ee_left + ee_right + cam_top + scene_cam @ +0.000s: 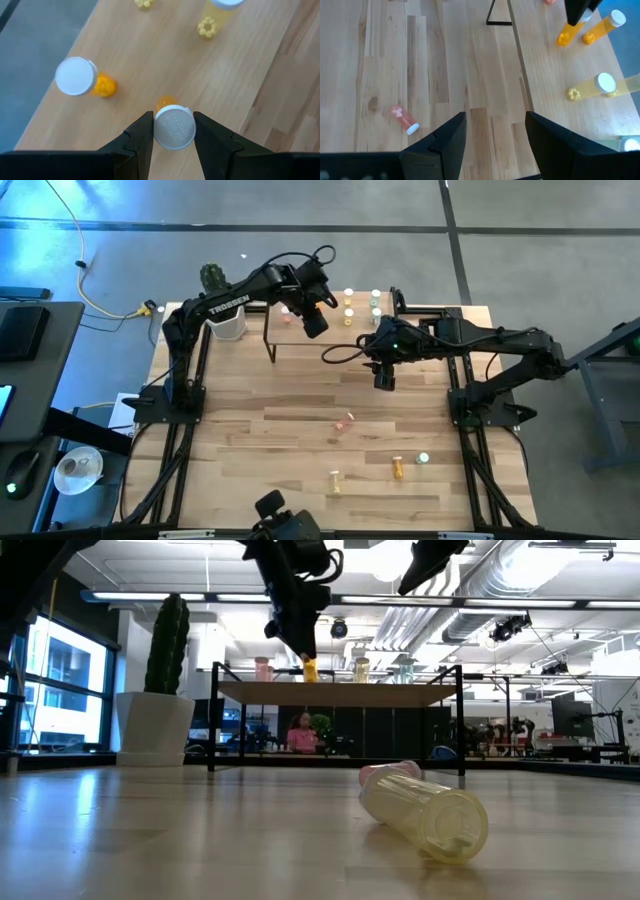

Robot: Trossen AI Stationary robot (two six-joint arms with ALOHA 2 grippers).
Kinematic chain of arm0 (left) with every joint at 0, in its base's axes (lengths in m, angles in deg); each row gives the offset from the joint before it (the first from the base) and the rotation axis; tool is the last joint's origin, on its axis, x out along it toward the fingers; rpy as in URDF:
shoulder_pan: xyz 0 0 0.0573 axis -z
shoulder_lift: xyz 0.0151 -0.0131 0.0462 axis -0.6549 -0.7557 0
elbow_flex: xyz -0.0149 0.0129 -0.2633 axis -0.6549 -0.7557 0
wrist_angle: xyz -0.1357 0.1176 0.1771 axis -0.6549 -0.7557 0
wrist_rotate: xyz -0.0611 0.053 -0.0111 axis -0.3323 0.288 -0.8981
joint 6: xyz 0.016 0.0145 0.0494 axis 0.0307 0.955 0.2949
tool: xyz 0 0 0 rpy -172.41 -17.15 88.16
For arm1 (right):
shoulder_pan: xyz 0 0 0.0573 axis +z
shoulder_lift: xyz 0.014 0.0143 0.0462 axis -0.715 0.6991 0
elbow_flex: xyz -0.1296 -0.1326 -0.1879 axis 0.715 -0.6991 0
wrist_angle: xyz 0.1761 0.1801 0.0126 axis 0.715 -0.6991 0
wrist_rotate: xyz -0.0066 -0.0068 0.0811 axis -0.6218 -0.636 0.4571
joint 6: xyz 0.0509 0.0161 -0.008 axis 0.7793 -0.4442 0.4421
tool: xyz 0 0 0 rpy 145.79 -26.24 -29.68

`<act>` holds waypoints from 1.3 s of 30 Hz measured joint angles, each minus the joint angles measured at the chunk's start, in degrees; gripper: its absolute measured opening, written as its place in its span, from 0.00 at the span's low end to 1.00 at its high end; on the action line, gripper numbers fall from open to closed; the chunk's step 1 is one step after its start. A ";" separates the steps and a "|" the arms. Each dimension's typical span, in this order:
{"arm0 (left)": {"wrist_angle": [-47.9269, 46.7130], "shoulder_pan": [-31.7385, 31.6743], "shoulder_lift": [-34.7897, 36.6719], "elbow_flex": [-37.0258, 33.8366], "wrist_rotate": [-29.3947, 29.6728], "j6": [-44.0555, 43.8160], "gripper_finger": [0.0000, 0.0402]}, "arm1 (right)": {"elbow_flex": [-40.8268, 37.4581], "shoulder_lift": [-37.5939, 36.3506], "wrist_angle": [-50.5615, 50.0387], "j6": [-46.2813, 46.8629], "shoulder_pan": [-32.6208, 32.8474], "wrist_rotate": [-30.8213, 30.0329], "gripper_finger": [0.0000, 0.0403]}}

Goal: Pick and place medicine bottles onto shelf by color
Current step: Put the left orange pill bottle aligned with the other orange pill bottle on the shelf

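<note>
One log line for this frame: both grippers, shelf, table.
left gripper: shut on orange bottle, over shelf | right gripper: open, empty, above table | loose bottles on table

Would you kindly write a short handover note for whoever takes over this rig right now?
Left pincer: shut on an orange bottle by its cap, over the shelf.
Right pincer: open, empty, at the shelf's right front corner.
Done: several bottles stand on the shelf, one orange beside the held one.
Left: release this bottle; then the bottles lying on the table, among them a pink one and a yellow one.
</note>
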 joint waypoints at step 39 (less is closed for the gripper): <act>-1.27 -0.33 -0.59 0.00 1.16 0.01 0.29 | 0.00 0.00 0.02 -0.02 0.00 -0.04 0.48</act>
